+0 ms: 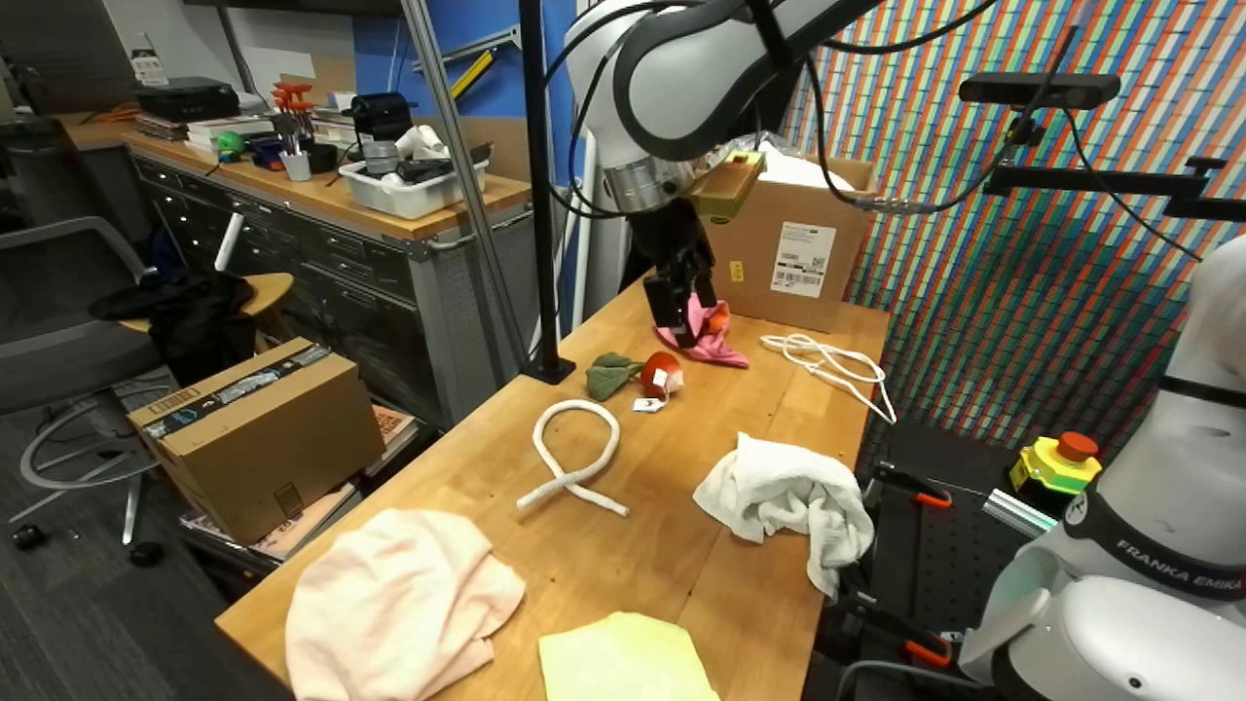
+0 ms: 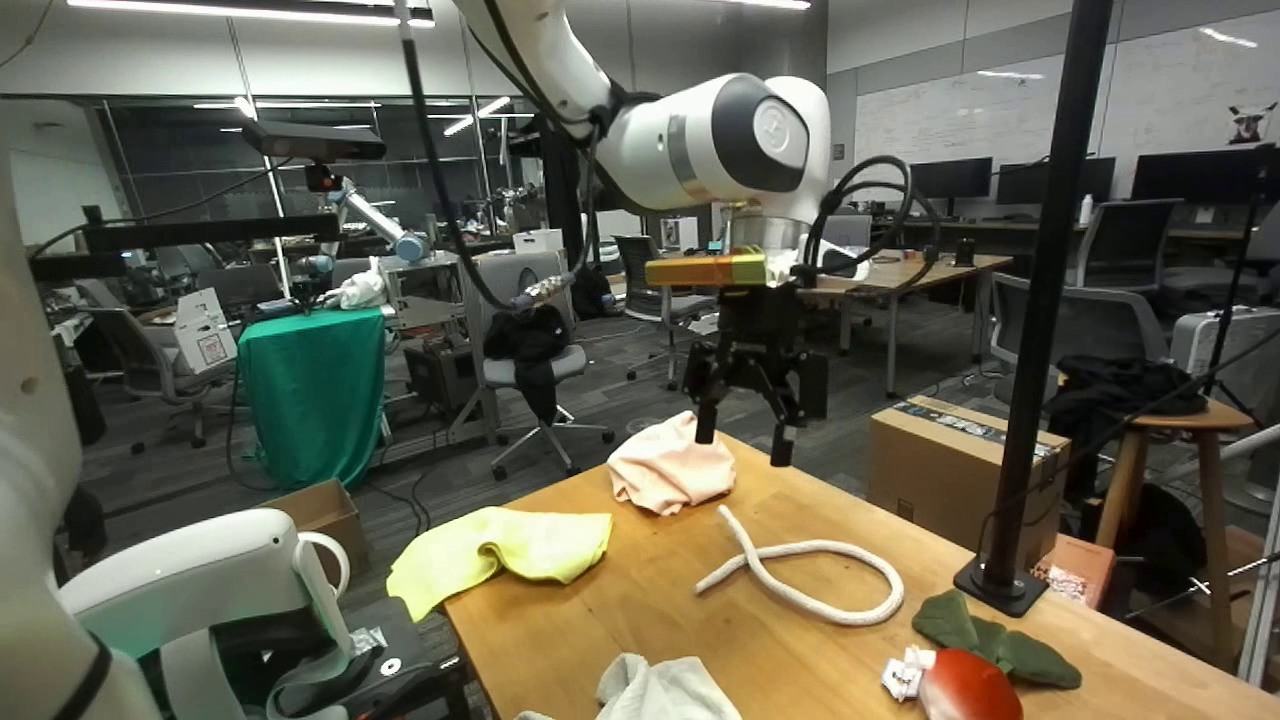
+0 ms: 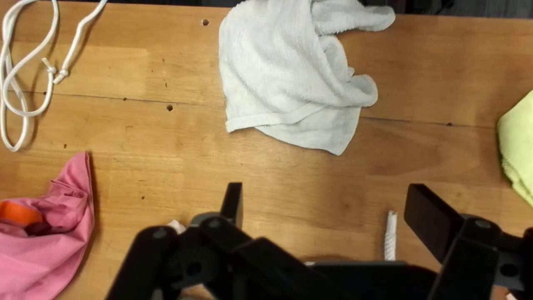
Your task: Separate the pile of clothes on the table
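Four cloths lie apart from each other on the wooden table [image 1: 613, 565]. The peach cloth [image 1: 389, 604] is bunched near one end, beside the yellow cloth [image 2: 500, 550], which overhangs the table's edge. A crumpled white cloth [image 3: 283, 66] lies by a long edge. At the opposite end is the pink cloth [image 3: 54, 250], with something orange [image 3: 21, 213] showing in its folds. Above the table hangs my gripper [image 2: 744, 447], fingers wide apart and nothing between them. In the wrist view the gripper [image 3: 325, 196] has bare wood and a rope end beneath it.
A thick white rope [image 1: 565, 481] lies looped mid-table. Near the pink cloth are a red fruit-like object [image 1: 660, 372] with green leaves and a thin white cord [image 3: 62, 74]. A black pole [image 2: 1030, 300] rises from one edge; a cardboard box [image 1: 750, 263] stands at the pink cloth's end.
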Robot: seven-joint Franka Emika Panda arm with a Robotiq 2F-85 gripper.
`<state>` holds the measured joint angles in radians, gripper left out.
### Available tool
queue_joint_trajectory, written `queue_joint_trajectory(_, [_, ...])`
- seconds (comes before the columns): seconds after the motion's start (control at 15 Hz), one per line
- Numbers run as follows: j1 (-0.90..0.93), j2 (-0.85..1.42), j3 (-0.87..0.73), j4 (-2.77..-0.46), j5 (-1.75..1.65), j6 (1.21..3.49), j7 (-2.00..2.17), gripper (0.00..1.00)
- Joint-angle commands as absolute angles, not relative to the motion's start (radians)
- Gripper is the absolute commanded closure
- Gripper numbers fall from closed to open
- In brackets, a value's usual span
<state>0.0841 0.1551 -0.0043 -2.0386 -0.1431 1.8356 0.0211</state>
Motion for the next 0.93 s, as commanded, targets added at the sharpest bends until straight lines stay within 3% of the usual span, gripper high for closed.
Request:
queue_joint_trajectory(0.0, [0.060,-0.033,0.019,-2.177,-0.090,1.834,-0.101,0.00])
queue_joint_trajectory(0.53, [0.067,-0.308,-0.022,-2.422,0.025,2.090,-0.312,0.00])
queue_joint_trajectory(0.87, [0.069,-0.311,-0.036,-2.424,0.060,2.068,-0.351,0.00])
